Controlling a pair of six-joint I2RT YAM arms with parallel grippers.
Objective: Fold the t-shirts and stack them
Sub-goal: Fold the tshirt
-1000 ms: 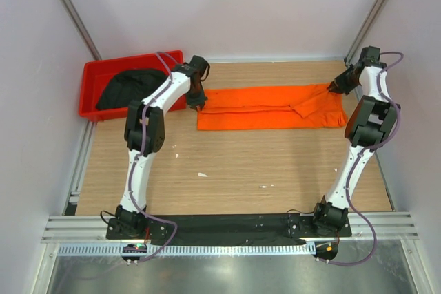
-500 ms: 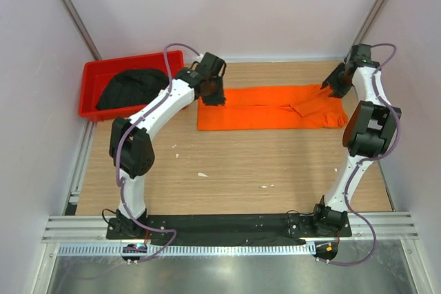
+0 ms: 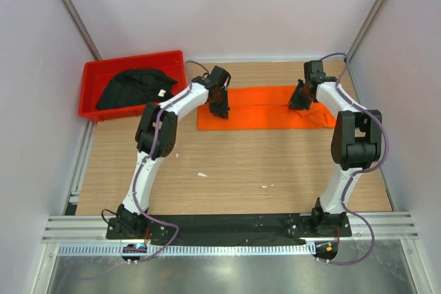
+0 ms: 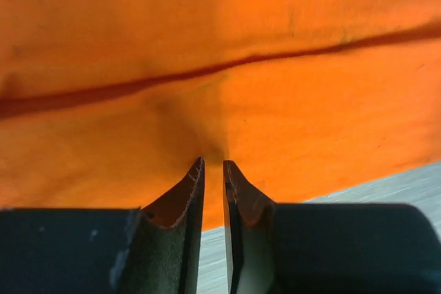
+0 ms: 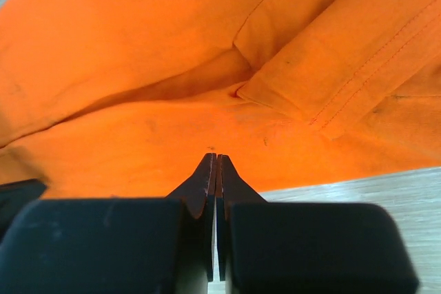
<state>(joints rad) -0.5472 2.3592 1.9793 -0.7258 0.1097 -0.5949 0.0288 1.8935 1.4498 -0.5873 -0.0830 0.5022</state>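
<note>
Orange t-shirt (image 3: 265, 108) lies folded in a long strip on the far side of the bench (image 3: 241, 170). Left claw (image 4: 213, 163) is nearly closed, pinching a pucker of it near its left end. Right claw (image 5: 216, 158) is pressed together, tips on the cloth by the sleeve fold. Black t-shirt (image 3: 134, 87) is bunched in the red bin (image 3: 93, 74), far left.

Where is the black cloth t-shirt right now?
Top view: the black cloth t-shirt lies bunched inside the red plastic bin, far left, left of the bright orange t-shirt.
</note>
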